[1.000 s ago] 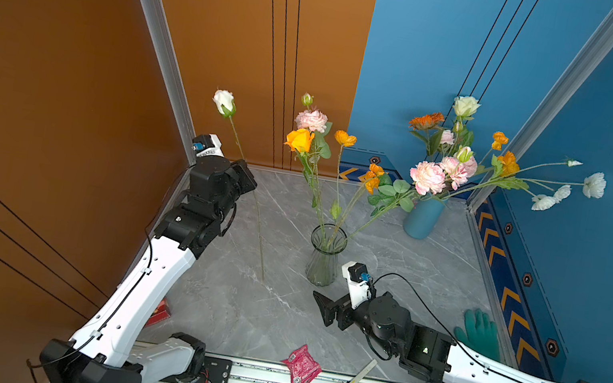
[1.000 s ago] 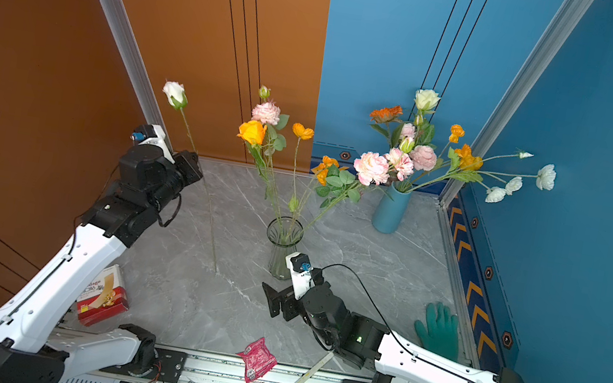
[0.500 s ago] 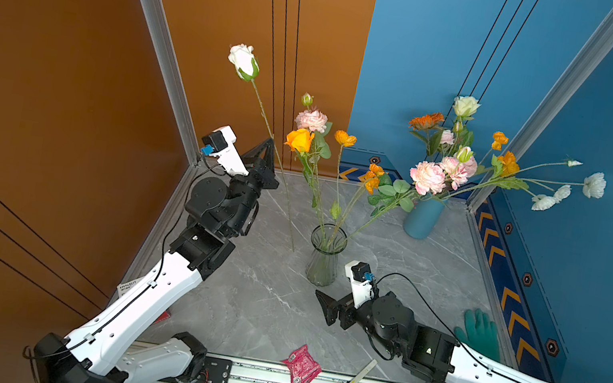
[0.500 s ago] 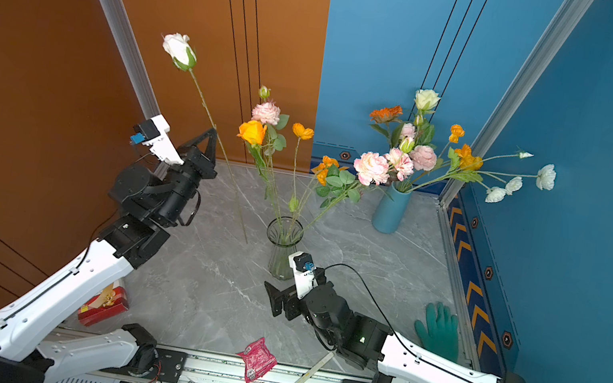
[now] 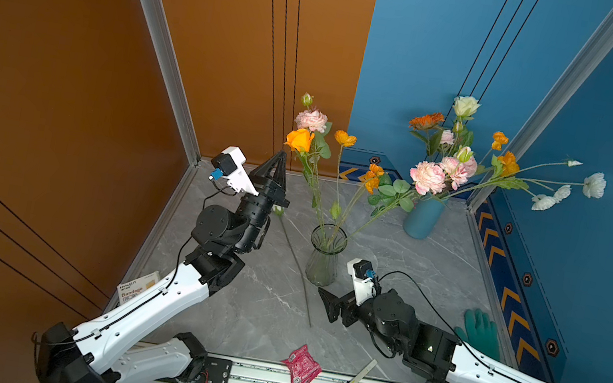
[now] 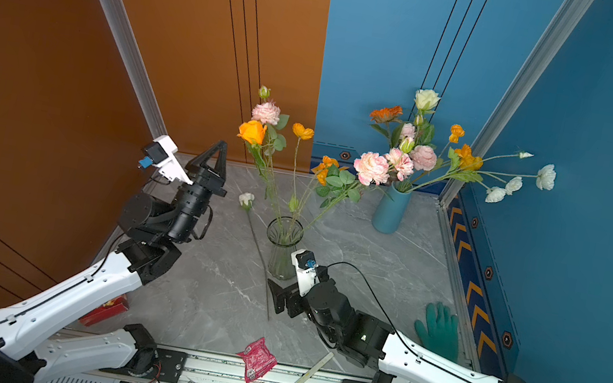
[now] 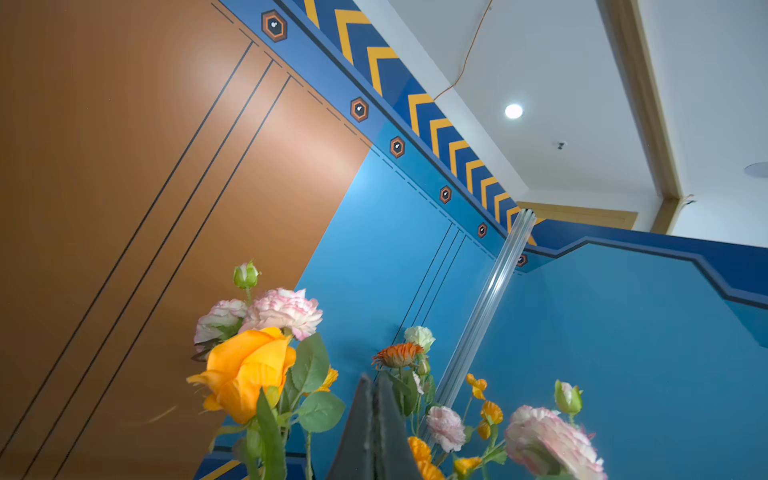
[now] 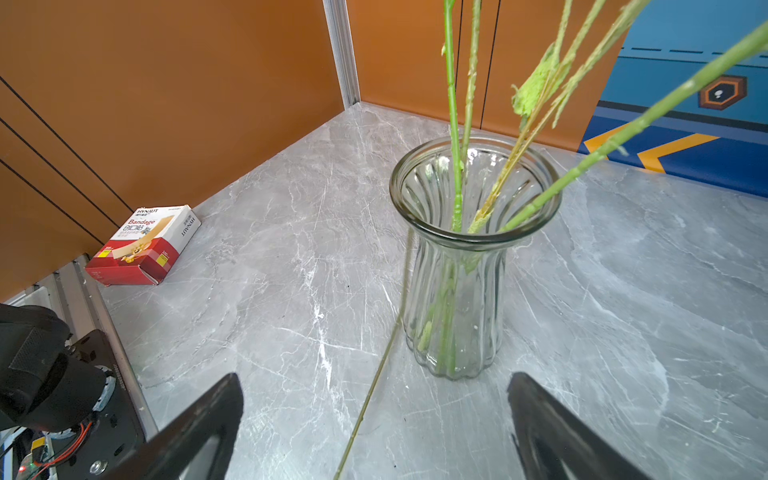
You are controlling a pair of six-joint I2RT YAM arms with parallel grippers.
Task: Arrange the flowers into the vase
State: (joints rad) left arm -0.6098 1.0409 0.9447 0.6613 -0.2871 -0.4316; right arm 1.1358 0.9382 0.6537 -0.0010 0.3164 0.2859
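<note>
Left arm (image 5: 151, 301) angled upward, fingers (image 5: 279, 162) pressed together, apparently empty.

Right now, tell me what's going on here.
The left tool is shut, empty and raised, pointing up. A white rose lies flat on the table beside the glass vase, which already holds several flowers. The right tool is open, low by that vase, holding nothing. More stand in the blue vase.
</note>
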